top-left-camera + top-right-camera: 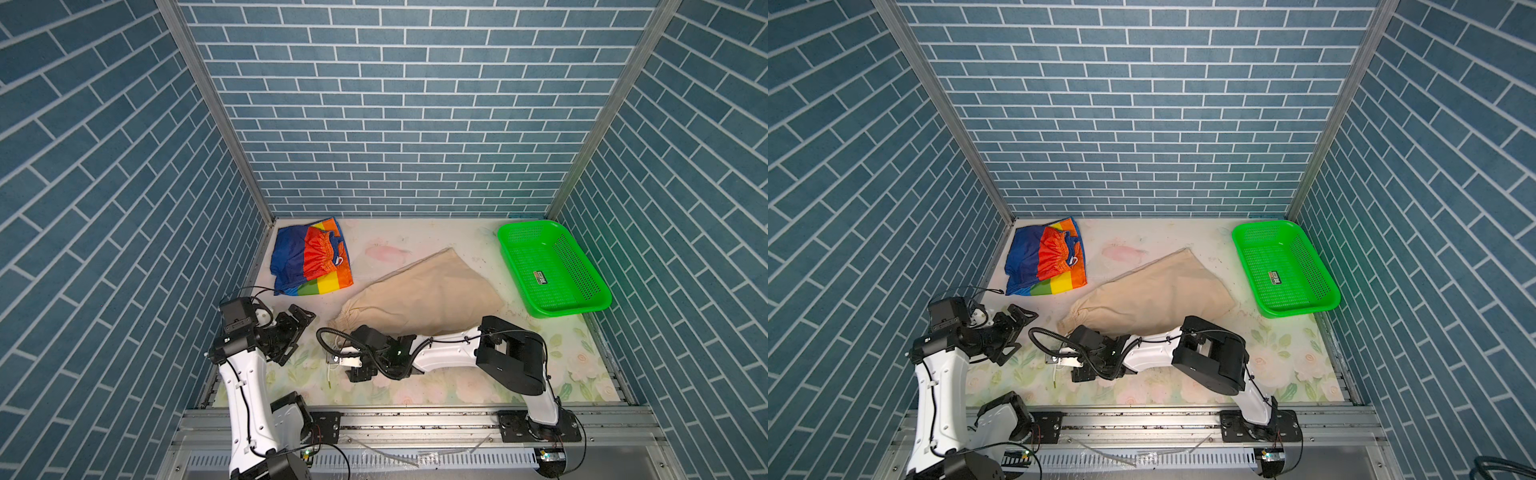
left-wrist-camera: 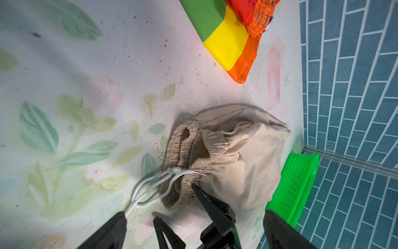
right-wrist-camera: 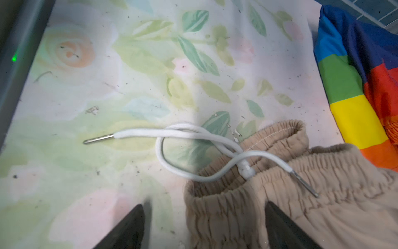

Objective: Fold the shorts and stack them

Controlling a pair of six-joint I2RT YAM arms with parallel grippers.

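My right hand (image 3: pixel 203 205) is low over the desk (image 1: pixel 457 386), fingers apart. The gathered waistband (image 3: pixel 323 172) of the beige shorts (image 1: pixel 419 299) lies between them, not pinched. The white drawstring (image 3: pixel 193 138) lies knotted just ahead of my fingertips, with one metal tip on the desk and one on the waistband. The rest of the beige pair lies flat along the far side of that forearm. My left hand (image 1: pixel 301 336) hangs wide open near the right one, holding nothing. The rainbow shorts (image 1: pixel 309 262) lie folded just beyond it, apart from the beige pair. A green basket (image 1: pixel 577 266) sits well past my right elbow.
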